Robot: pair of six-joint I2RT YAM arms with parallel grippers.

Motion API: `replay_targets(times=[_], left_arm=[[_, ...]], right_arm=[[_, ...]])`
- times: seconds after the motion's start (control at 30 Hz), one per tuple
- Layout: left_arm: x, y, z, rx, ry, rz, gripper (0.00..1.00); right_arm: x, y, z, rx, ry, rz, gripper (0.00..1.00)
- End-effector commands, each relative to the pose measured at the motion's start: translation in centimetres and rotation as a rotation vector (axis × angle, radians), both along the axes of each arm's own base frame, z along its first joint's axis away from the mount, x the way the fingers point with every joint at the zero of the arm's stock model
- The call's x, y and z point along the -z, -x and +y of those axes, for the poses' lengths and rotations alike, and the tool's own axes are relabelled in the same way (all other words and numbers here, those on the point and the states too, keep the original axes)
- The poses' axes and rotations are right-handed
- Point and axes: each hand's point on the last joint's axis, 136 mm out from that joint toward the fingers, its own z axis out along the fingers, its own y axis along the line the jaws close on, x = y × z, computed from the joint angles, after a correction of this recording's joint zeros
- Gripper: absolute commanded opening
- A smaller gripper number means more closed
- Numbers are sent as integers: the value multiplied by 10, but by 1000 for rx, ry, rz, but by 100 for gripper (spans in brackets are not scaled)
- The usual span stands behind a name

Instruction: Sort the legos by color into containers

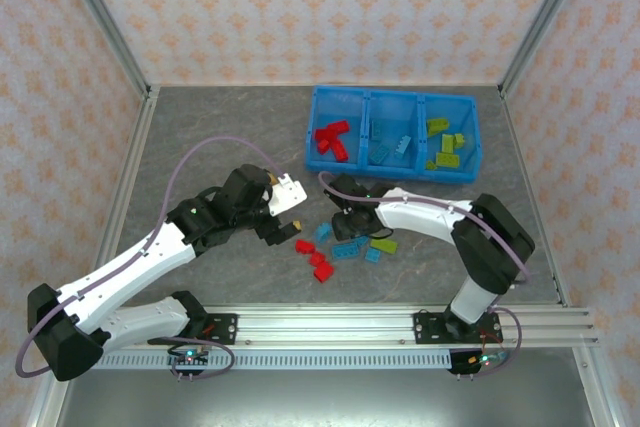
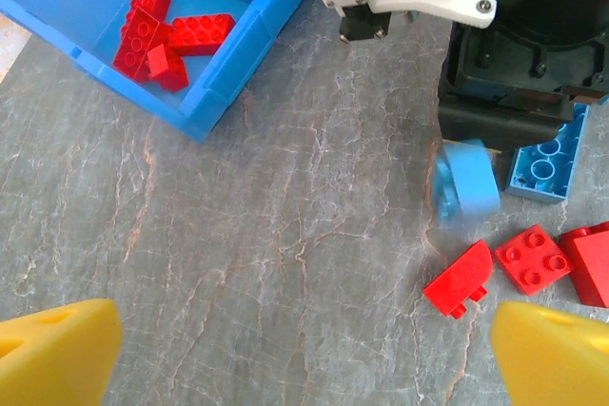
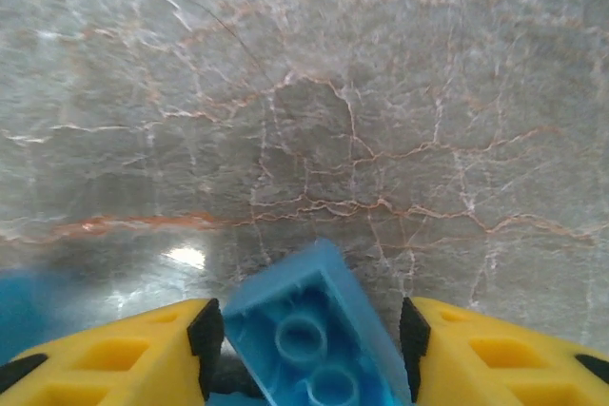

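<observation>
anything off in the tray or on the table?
No mis-sorts in the tray: red, blue, green each apart. One oddity: the light blue brick between the right gripper's fingers sits underside up and skewed to them.

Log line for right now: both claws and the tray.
left claw: open, empty, over table | right claw: part open around light blue brick | tray: red, blue, green sorted inside | loose bricks on table

Grey veined tabletop (image 1: pixel 230 137), peach patterned walls (image 1: pixel 300 7), aluminium rail (image 1: pixel 330 324) along near edge
</observation>
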Motion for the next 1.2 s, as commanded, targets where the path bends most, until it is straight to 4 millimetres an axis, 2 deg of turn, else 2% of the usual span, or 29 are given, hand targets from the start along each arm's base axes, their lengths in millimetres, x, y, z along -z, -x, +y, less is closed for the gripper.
replay_targets(times=[0.0,0.17,0.23,0.47,0.57,0.7,0.77,0.87,0.97,1.07,1.17], left_arm=[[-9,0,2,2,-22,-24,100],[-8,-1,2,0,-27,-25,100],[-9,-1,3,-3,-27,-27,100],[-10,0,3,-1,-28,-34,100],[-9,0,3,1,-30,-30,100],[-8,1,3,6,-36,-29,100],[-7,2,2,10,-37,-27,100],[-7,1,3,7,-42,-27,100],[-7,1,4,7,-46,-28,100],[-7,1,5,1,-52,-32,100],[-8,0,6,-3,-56,-34,100]], right_arm=[[13,13,-20,23,80,50,55],[-24,3,-5,18,-14,-15,62],[-29,3,-6,21,-22,-28,63],[-4,15,-17,32,25,27,67],[3,15,-16,40,24,38,62],[6,12,-14,51,30,40,41],[3,8,-15,63,31,20,34],[-10,-2,-17,89,34,-37,28],[-32,-15,-23,135,17,-104,21],[-62,-34,-34,200,-17,-204,17],[-98,-62,-55,283,-30,-338,16]])
